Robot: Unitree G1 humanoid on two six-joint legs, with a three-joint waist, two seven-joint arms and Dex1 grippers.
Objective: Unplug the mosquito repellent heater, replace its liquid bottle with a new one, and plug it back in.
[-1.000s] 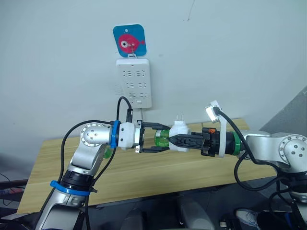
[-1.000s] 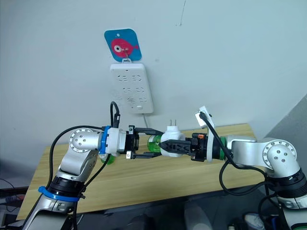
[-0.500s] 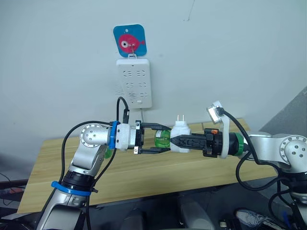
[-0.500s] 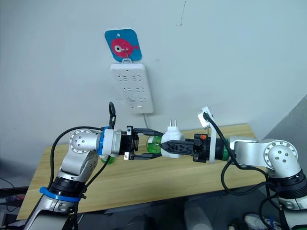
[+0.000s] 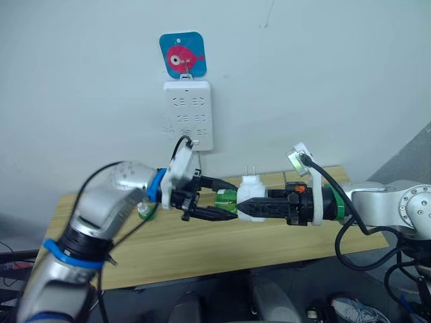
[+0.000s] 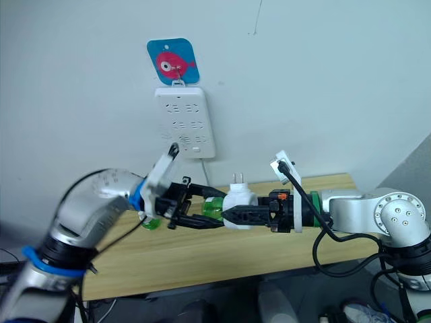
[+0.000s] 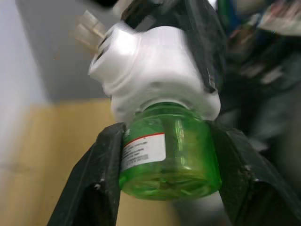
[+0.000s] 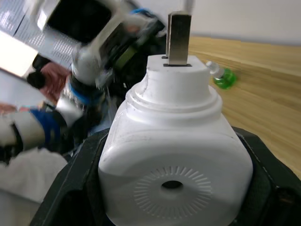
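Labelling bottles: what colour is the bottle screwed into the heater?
Translucent green plastic bottle with a white label; clearest in the left wrist view.

Mosquito repellent heater (image 8: pixel 174 160): smooth white plastic, slightly glossy; metal prongs (image 8: pixel 179 37), dull sheen. Liquid bottle (image 7: pixel 167 155): glossy translucent green plastic, paper label. Fingers (image 7: pixel 96 188): matt black plastic. Bench (image 5: pixel 202 249): light wood-grain, smooth.
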